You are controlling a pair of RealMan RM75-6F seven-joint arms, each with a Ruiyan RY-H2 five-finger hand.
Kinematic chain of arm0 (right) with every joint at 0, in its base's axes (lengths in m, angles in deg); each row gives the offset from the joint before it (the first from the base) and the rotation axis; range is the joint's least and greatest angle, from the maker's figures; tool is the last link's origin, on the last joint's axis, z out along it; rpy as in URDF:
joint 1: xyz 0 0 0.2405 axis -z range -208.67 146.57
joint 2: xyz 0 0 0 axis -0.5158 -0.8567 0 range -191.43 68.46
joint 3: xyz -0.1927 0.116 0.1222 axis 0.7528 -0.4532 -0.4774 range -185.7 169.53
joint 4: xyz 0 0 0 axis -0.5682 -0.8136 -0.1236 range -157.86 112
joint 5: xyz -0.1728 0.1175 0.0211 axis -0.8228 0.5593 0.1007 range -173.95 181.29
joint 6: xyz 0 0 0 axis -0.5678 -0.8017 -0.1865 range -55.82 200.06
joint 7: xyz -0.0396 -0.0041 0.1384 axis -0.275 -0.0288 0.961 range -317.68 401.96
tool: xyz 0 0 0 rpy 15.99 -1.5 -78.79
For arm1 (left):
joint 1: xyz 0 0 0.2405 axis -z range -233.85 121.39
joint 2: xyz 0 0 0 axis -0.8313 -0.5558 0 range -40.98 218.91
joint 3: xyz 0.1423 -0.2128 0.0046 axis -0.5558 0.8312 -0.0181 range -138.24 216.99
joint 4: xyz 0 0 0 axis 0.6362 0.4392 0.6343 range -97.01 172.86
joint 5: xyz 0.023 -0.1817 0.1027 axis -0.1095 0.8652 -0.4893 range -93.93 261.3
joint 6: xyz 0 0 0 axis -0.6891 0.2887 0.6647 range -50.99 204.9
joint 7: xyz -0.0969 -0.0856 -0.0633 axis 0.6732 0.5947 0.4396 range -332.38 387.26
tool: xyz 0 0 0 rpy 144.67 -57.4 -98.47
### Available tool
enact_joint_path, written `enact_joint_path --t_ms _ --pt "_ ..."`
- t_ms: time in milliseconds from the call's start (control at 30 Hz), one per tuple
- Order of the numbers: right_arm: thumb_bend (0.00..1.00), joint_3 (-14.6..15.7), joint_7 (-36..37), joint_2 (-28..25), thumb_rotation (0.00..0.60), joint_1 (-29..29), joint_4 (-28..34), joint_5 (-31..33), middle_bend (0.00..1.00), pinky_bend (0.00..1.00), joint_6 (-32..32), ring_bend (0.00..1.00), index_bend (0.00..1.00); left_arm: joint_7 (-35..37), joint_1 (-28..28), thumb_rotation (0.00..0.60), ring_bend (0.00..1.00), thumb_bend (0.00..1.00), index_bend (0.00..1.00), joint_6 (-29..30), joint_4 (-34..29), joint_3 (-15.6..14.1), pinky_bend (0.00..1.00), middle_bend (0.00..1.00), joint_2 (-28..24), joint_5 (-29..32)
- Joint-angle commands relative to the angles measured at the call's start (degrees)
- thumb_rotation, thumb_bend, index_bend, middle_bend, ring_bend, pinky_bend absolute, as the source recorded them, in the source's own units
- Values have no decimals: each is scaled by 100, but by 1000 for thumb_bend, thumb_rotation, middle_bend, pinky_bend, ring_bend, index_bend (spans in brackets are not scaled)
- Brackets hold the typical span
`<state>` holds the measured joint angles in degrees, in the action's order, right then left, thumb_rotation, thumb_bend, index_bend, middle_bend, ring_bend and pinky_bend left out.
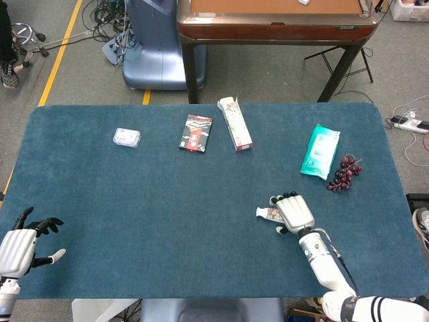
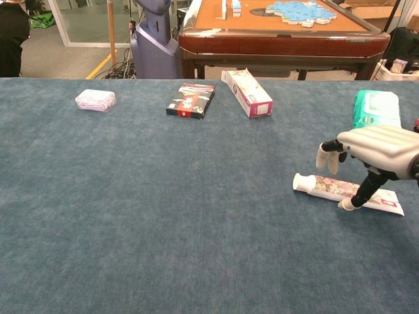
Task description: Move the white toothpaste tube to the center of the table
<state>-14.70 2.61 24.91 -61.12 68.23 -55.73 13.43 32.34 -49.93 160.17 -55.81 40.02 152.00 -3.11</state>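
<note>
Right robot hand (image 1: 293, 213) (image 2: 376, 152), white-shelled with dark fingers, hangs palm-down directly over the white printed toothpaste tube (image 1: 269, 213) (image 2: 347, 191), its fingers spread and arched and nothing closed around the tube. From the chest view one fingertip reaches the blue carpeted tabletop (image 1: 167, 201) (image 2: 163, 216) on the near side of the tube while the others stand above its far side; whether any finger touches the tube cannot be told. The tube lies flat, its capped end pointing away from the hand toward the tabletop's middle, its flat tail hidden below the palm in the head view.

Beyond the hand, toward the far right edge, lie a teal soft pack of wet wipes (image 1: 320, 151) (image 2: 377, 108) and, just beside it, a dark red bunch of grapes (image 1: 343, 173). Further left along the far edge sit a long white and red carton (image 1: 235, 123) (image 2: 247, 92), a flat black and red box (image 1: 196, 133) (image 2: 190, 100) and a small clear-wrapped white packet (image 1: 127, 137) (image 2: 95, 100).

Left robot hand (image 1: 23, 245) rests at the near left corner, well apart from everything, fingers spread and holding nothing.
</note>
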Motion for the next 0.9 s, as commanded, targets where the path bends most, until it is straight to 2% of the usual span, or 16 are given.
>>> enact_joint_path --t_ms 33,333,600,667,733,900 --pt "84 57 -32 73 600 -67 -69 33 395 270 50 287 354 4 -10 600 444 111 357 18 -7 1 33 472 -10 -7" --pt "90 338 44 -62 600 -51 132 -126 413 270 3 287 374 -12 -61 600 444 111 357 47 -36 1 33 472 -17 35" --pt "91 354 133 -30 600 -105 -128 -139 414 270 -1 287 380 -65 -51 600 444 111 357 -2 -101 7 33 472 -25 60" --pt "136 359 148 -18 600 -132 -182 -126 416 270 36 287 391 -78 -61 600 444 111 357 -4 -113 8 33 472 -36 81" --pt "228 363 160 -14 600 -150 -214 -103 424 270 63 287 405 -88 -72 600 444 111 357 -5 -126 10 34 471 -50 107" --pt "253 390 151 -31 600 -193 -238 -68 439 270 103 287 426 -94 -99 600 442 111 356 -3 -161 18 33 468 -76 159"
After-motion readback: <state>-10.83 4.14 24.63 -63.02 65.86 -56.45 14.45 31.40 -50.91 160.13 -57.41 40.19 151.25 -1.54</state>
